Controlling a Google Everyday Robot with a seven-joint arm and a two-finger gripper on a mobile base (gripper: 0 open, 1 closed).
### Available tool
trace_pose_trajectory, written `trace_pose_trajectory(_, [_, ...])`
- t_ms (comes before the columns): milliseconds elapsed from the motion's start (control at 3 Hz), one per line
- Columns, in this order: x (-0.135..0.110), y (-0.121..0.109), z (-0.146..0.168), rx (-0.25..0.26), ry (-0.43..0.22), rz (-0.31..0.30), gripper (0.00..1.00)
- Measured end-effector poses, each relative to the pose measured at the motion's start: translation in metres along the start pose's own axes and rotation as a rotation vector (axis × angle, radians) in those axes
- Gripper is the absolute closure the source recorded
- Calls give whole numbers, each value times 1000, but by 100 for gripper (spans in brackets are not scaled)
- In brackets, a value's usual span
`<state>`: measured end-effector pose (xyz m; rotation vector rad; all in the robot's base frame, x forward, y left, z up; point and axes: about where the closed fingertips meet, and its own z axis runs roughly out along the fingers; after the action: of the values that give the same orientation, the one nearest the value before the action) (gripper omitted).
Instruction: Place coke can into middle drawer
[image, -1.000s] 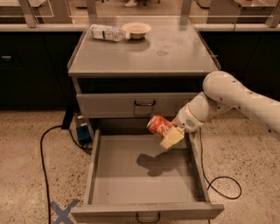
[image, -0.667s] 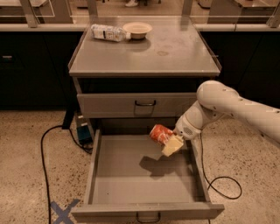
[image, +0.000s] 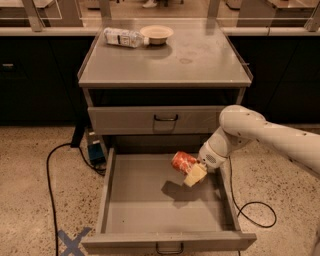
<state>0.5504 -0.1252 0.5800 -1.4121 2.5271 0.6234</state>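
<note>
The red coke can (image: 183, 162) is held tilted above the right back part of the open middle drawer (image: 150, 210), a wide shallow grey tray pulled out from the cabinet. My gripper (image: 192, 171) is shut on the can, with a pale fingertip (image: 195, 176) showing below it. The white arm reaches in from the right. The can's shadow lies on the drawer floor just under it.
A shut drawer with a dark handle (image: 165, 118) is above the open one. On the cabinet top lie a clear water bottle (image: 123, 37) and a tan bowl (image: 156, 34). Cables (image: 50, 170) and a blue box (image: 95, 151) lie on the floor left; a cable loop (image: 257, 210) right.
The gripper with the can has moved down and slightly left, lower over the drawer's inside.
</note>
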Motion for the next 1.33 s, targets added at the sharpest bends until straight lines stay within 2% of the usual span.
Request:
trace_pose_trajectory(333, [9,-4,33,-62,23,43,100])
trace_pose_trajectory(667, [12,-9,83,-158,28,90,100])
trace_pose_trajectory(1000, [9,-4,124,-226,45,106,100])
trace_pose_trajectory(1333, [14,-6,127,-167,34,146,100])
